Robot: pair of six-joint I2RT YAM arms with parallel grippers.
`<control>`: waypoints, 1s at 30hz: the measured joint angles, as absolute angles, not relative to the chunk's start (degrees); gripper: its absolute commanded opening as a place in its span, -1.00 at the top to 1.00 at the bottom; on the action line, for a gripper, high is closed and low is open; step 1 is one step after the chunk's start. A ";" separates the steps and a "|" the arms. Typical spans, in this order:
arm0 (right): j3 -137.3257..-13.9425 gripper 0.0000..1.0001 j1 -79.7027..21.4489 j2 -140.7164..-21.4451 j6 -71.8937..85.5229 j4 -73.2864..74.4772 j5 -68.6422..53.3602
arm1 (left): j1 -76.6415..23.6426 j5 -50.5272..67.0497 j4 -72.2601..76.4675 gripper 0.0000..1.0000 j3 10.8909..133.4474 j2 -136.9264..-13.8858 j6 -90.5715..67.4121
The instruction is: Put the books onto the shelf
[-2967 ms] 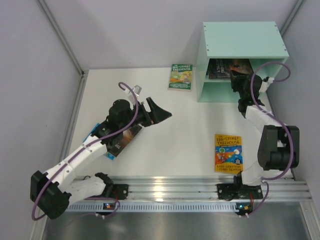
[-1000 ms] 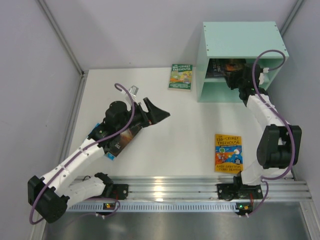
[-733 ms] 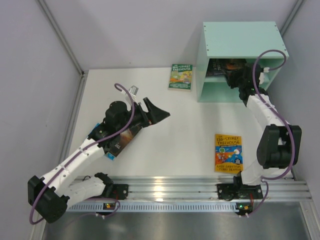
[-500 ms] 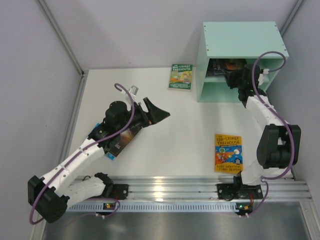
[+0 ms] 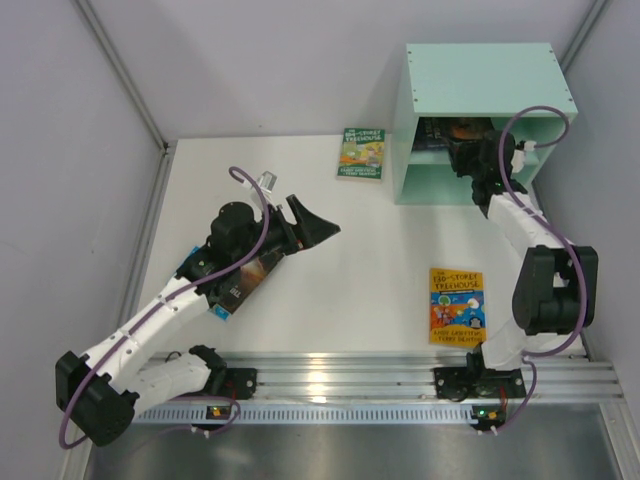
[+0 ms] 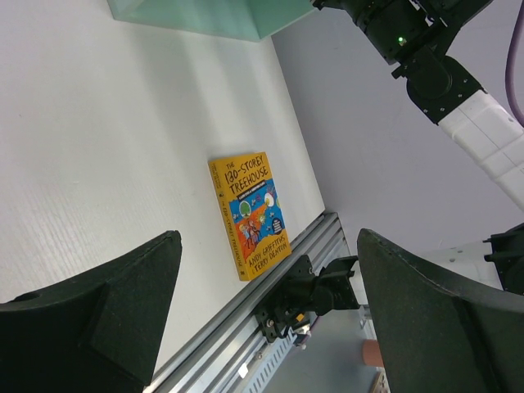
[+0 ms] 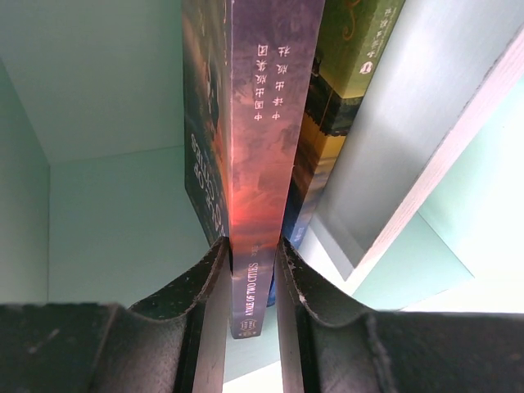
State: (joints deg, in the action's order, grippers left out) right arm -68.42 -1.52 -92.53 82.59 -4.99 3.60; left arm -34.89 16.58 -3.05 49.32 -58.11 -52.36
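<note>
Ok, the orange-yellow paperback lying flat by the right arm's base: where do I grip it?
The spine edge, its long side facing the left arm. The orange-yellow paperback lies flat, cover up, too thin to pinch from above, so probably come in low from that side.

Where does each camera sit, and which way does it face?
Top external: above and behind, looking down on table, shelf, left arm, right arm.
Left wrist: faces across the table at the orange book; open left gripper shows.
Right wrist: faces into the shelf; right gripper shut on a dark book.
Shared: orange book, in top and left wrist.
</note>
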 measured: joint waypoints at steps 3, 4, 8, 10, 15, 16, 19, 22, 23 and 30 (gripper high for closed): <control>-68.34 1.00 -1.72 -92.62 82.83 -5.28 4.12 | -34.92 16.58 -3.05 -0.86 49.32 -58.11 -52.36; -68.34 1.00 -1.76 -92.68 82.94 -5.52 4.25 | -34.89 16.58 -3.07 -0.86 49.32 -58.11 -52.36; -68.34 1.00 -1.83 -93.65 83.24 -6.81 4.51 | -34.92 16.58 -3.05 -0.86 49.32 -58.11 -52.36; -68.34 1.00 -1.85 -94.02 83.33 -7.27 4.58 | -34.92 16.58 -3.07 -0.86 49.32 -58.11 -52.36; -68.34 1.00 -1.87 -94.39 83.66 -7.70 4.67 | -34.89 16.51 -3.07 -0.86 49.32 -58.11 -52.34; -68.36 1.00 -1.87 -94.39 83.66 -7.73 4.67 | -34.92 16.43 -3.07 -0.86 49.32 -58.11 -52.36; -68.36 1.00 -1.87 -94.41 83.66 -7.73 4.67 | -34.92 16.36 -3.07 -0.86 49.32 -58.11 -52.34; -68.34 1.00 -1.87 -94.41 83.66 -7.73 4.67 | -34.89 16.16 -3.07 -0.86 49.32 -58.11 -52.34; -68.36 1.00 -1.87 -94.41 83.64 -7.73 4.67 | -34.92 16.08 -3.07 -0.86 49.32 -58.11 -52.34; -68.38 1.00 -1.87 -95.46 83.79 -9.39 4.67 | -34.92 15.73 -3.07 -0.86 49.32 -58.11 -52.36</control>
State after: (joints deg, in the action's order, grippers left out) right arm -68.38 -1.87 -95.46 83.79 -9.39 4.67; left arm -34.92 15.73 -3.07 49.32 -58.11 -52.36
